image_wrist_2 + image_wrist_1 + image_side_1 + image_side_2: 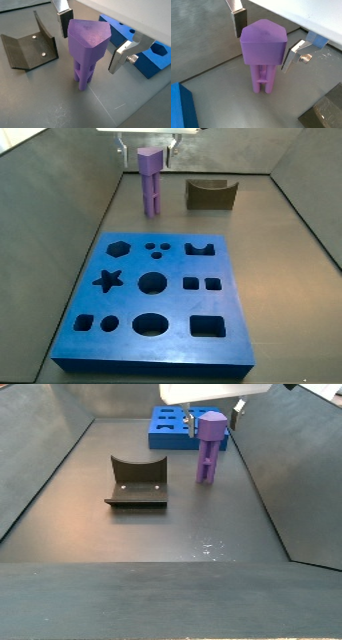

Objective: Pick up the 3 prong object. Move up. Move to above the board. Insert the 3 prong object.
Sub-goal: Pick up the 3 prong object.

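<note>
Toward the far end of the table [80, 238], as I see it in a side view, the 3 prong object [150, 178] stands upright on its prongs, with the gripper [148, 145] hanging right over its top. I read the fingers [121, 56] as spread apart, one on either flank of the purple head. In both wrist views I see a gap between each silver plate and the plastic, so I see nothing clamped yet. The peg's rounded-triangular cap [264, 35] sits between the plates, and its split lower part [262, 80] reaches down to the grey surface.

Nearer my side of the same side view lies the board [160, 348], flat, filling much of the table's near half, its star, hexagon, round and square holes all open. It is apart from the peg, with bare table between them.

Beside the peg, toward the right edge in that view, stands the fixture [210, 194], close to the peg but not touching it. A wrist view shows it [27, 47] as a dark angled bracket with two screws, and a corner of the blue board [143, 55] on the peg's other side.
</note>
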Robot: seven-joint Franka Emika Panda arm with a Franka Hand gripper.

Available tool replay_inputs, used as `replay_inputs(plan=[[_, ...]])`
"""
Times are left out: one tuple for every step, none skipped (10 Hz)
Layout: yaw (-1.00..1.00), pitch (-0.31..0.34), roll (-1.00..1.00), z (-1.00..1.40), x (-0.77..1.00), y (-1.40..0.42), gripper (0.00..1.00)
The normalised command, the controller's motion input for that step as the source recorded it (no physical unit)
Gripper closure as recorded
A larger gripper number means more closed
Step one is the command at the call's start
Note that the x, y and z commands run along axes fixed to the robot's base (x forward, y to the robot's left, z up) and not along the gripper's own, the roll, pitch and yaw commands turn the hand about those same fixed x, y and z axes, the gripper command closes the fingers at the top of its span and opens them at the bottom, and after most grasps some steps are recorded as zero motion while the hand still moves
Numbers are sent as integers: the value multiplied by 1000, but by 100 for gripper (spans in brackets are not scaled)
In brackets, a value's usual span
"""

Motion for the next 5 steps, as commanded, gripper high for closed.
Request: replay_inputs(plan=[[143,0,224,-26,0,0,0],[86,0,109,-40,0,0,0],[57,0,90,0,0,149,0],[11,0,50,0,0,74,0],[0,0,-50,-20,0,0,0]])
